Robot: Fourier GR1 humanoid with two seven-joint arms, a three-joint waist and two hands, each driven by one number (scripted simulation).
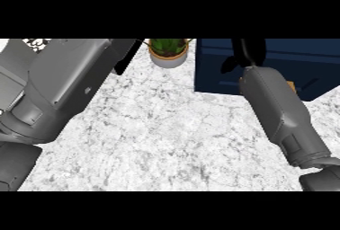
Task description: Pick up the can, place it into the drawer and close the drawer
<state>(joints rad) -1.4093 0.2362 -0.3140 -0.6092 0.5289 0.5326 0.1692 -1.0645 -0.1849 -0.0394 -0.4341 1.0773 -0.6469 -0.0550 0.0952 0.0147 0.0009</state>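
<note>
No can shows anywhere in the head view. The dark blue drawer unit [212,67] stands at the upper right of the marble counter [172,134]. My right forearm reaches over it, and my right hand [248,51] lies above its top with the fingers straight and the thumb spread to the left, holding nothing that I can see. The arm hides part of the unit, so I cannot tell whether the drawer stands open or closed. My left forearm fills the left side, and only a black sliver of the left hand [127,60] shows past it.
A potted green plant [167,53] in a white pot stands at the back centre, between the left hand and the blue unit. A small tan piece [292,85] shows on the unit beside my right forearm.
</note>
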